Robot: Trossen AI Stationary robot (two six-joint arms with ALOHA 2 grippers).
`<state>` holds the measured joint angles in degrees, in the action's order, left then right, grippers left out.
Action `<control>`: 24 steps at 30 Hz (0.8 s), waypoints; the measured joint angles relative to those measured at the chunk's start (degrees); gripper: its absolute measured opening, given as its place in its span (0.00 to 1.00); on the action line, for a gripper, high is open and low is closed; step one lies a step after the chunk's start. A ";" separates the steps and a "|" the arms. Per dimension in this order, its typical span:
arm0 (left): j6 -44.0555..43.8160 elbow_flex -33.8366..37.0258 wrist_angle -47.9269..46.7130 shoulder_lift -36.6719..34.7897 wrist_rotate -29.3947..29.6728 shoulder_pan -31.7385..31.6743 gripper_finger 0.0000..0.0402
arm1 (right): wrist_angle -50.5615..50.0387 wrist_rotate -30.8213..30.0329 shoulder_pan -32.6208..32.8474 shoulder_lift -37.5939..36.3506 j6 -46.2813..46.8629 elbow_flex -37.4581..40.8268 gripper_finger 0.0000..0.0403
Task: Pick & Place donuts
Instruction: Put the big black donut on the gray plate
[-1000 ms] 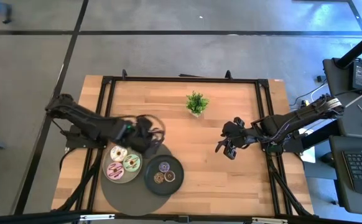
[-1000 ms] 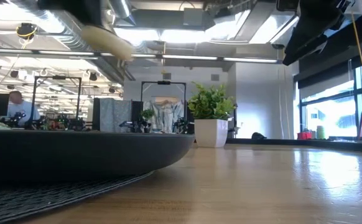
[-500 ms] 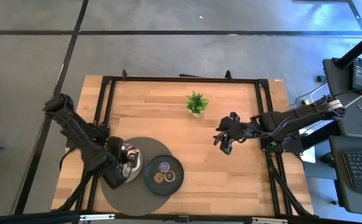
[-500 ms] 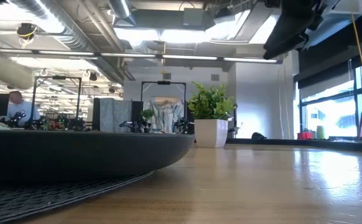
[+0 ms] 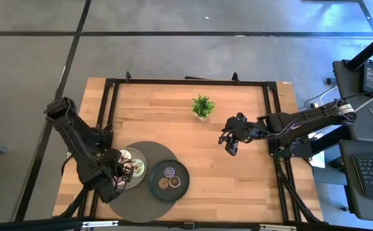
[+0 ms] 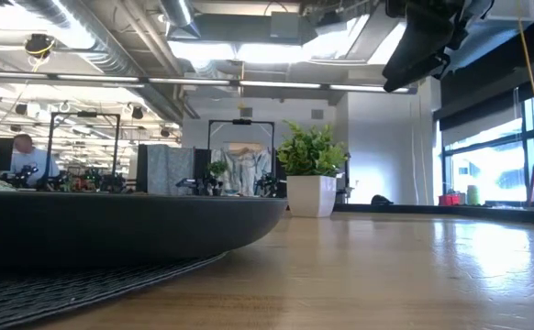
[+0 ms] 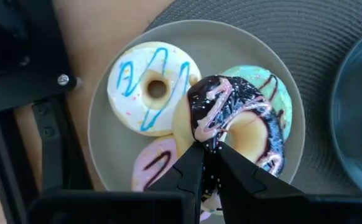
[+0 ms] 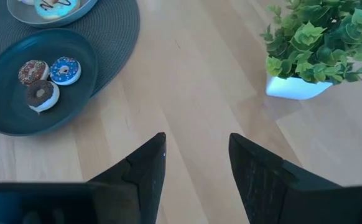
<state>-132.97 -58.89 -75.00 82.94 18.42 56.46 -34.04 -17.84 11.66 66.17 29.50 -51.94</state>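
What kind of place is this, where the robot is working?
Probably a robotics lab or open workshop, not a home. The low view shows exposed ceiling ducts and a person at a distant workstation. The high view shows a black-framed wooden table on a bare concrete floor.

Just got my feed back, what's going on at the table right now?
The left gripper has its jaws shut on the chocolate donut over the light grey plate, where the white donut with blue icing, the green donut and the pink donut lie. Three tiny donuts sit on the dark plate beside it. The right gripper hovers over bare wood near the potted plant, jaws open and empty.
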 joint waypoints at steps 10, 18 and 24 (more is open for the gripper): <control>0.68 5.58 2.38 0.00 -1.96 2.42 0.08 | -0.07 -0.05 0.00 0.00 0.17 0.00 0.44; 0.71 8.48 4.11 -0.01 -2.73 2.39 0.08 | -0.09 -0.05 0.02 0.00 0.28 0.00 0.44; 1.56 8.48 4.57 0.00 -2.93 2.39 0.08 | -0.08 -0.05 0.02 0.00 0.31 0.00 0.44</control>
<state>-131.40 -50.41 -70.43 82.94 15.49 58.85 -34.12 -17.89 11.68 66.17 29.80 -51.94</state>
